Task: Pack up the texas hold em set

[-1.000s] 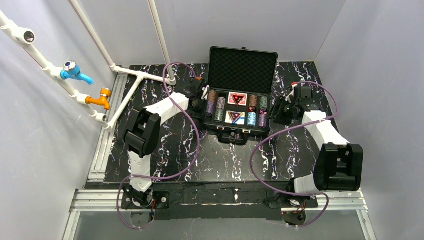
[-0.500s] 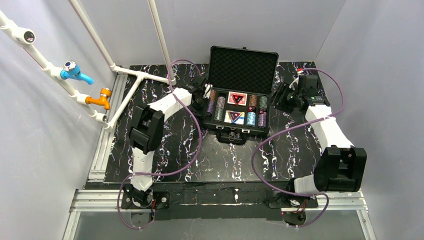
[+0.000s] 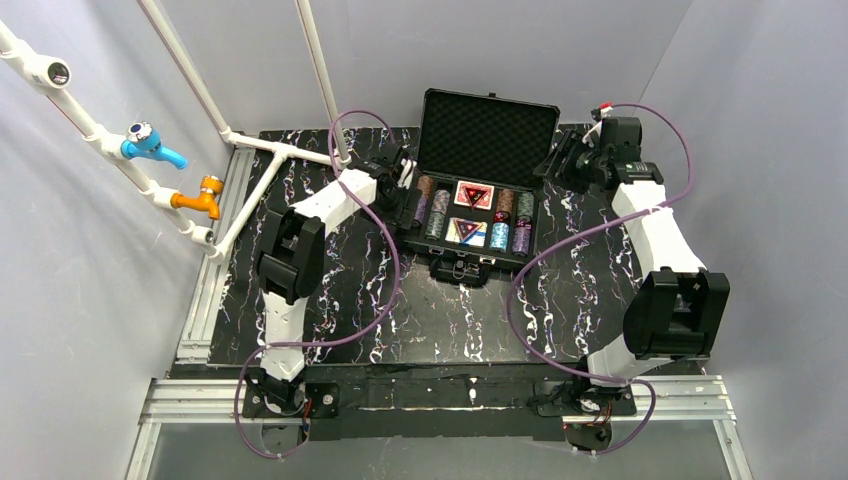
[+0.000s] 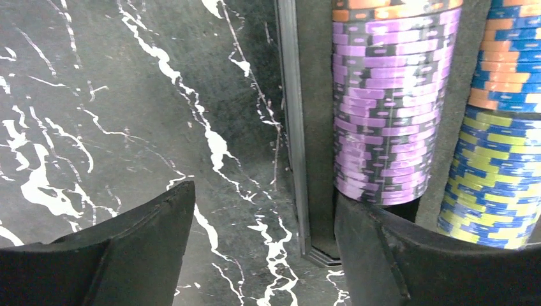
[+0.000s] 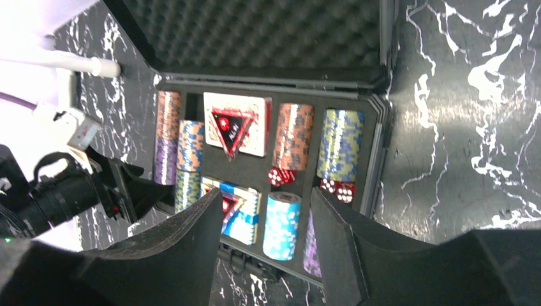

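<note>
The black case (image 3: 487, 124) of the texas hold em set lies open mid-table, its foam lid (image 5: 255, 32) upright. Its tray holds chip stacks (image 3: 436, 212), a red deck (image 5: 236, 124), a blue deck (image 5: 250, 210) and red dice (image 5: 281, 176). My left gripper (image 3: 404, 187) is open at the case's left side. In the left wrist view the gripper (image 4: 265, 233) straddles the case wall (image 4: 292, 127), one finger (image 4: 415, 255) just below a purple stack (image 4: 389, 108). My right gripper (image 3: 558, 160) hovers open by the lid's right edge. In its own view the gripper (image 5: 265, 239) is empty, high over the tray.
A white pipe frame (image 3: 280, 146) with a blue valve (image 3: 150, 142) and an orange valve (image 3: 205, 195) stands at the back left. Purple cables loop off both arms. Grey walls close in both sides of the marbled black tabletop (image 3: 430, 320).
My left gripper has opened and slid toward the back along the case's left side. My right arm has swung back, from beside the tray to the lid's right edge.
</note>
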Controlling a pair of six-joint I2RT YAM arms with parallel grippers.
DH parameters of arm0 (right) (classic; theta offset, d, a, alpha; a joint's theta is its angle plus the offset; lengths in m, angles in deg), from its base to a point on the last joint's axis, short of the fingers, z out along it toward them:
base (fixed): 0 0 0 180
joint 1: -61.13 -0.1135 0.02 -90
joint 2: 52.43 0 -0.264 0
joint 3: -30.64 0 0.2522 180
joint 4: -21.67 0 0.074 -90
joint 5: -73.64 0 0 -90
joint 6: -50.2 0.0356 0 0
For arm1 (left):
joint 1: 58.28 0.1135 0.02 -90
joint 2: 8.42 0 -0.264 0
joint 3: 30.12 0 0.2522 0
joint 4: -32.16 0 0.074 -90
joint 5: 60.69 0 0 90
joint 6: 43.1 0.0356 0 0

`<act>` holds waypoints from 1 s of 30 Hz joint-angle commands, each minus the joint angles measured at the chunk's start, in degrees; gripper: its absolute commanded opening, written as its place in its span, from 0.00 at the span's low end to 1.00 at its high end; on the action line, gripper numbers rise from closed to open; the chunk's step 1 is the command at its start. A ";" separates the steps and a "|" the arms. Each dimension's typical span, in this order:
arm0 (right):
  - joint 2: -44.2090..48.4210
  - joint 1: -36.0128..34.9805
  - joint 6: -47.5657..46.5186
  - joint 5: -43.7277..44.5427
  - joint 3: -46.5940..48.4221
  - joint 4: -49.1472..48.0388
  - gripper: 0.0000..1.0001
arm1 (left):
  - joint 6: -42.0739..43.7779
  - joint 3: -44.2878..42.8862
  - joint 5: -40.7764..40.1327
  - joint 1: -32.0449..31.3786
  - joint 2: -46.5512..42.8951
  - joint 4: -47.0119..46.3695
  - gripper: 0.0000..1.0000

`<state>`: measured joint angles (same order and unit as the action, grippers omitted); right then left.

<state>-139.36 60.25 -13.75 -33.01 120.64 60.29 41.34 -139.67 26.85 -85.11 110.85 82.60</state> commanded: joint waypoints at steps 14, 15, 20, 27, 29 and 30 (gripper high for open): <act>-3.17 5.58 22.22 3.21 -4.19 -27.02 0.61 | 0.26 8.60 -4.39 0.55 -25.30 -1.89 0.95; -3.58 6.61 25.38 2.11 -6.04 -30.90 0.60 | 0.55 10.86 -4.94 0.47 -27.19 -3.63 0.96; -9.16 8.95 31.02 -1.00 -6.07 -37.55 0.56 | 1.75 15.76 -8.16 0.45 -33.46 -8.14 0.97; -17.61 11.23 35.13 -1.75 -2.34 -43.44 0.47 | 2.81 18.65 -11.33 0.46 -39.50 -11.29 0.96; -21.16 11.34 35.95 -2.24 0.33 -44.72 0.43 | 2.99 18.92 -11.47 0.41 -40.11 -11.44 0.96; -22.91 11.34 36.22 -2.39 1.83 -44.85 0.39 | 3.15 19.03 -11.70 0.46 -40.35 -11.58 0.96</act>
<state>-157.66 71.07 19.21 -33.77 116.23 22.63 43.31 -121.31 17.65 -84.74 74.00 72.92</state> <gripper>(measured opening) 0.436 0.963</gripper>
